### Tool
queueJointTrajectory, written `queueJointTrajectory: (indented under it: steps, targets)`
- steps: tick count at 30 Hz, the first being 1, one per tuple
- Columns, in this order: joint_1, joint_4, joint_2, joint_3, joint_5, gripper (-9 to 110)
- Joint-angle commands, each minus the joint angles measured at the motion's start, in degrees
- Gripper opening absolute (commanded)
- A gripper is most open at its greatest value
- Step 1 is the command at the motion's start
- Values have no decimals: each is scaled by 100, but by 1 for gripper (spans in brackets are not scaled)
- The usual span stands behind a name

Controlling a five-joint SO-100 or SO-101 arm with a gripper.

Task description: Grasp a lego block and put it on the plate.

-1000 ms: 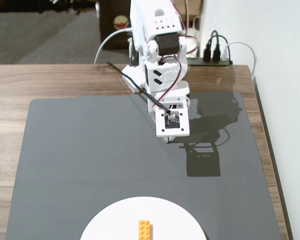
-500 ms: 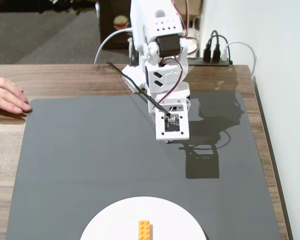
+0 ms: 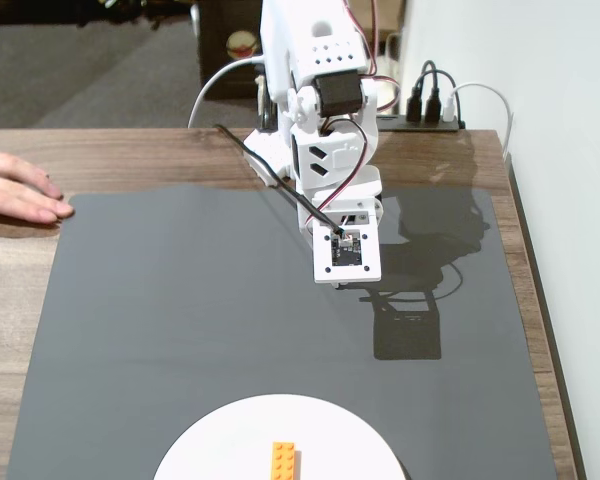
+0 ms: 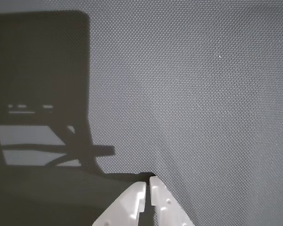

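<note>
A bright orange block [image 3: 285, 460] is being shown on a plain white plate [image 3: 210, 450] at the bottom of the fixed view. A dark grey, finely dotted mat [image 3: 180, 300] is being seen over brown wood-grain table [image 3: 20, 300]. The arm [image 3: 315, 110] and gripper [image 4: 147, 184] are being shown white.

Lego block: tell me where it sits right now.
In the fixed view, the lego block lies on the plate at the bottom edge, near its middle, far from the tool.
</note>
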Motion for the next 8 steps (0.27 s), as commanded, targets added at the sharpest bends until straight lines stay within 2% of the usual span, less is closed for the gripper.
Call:
queueJointTrajectory:
  steps: [1, 8]
  targets:
    - [9, 9, -44, -105, 62, 1]
    - [9, 9, 44, -70, 88, 1]
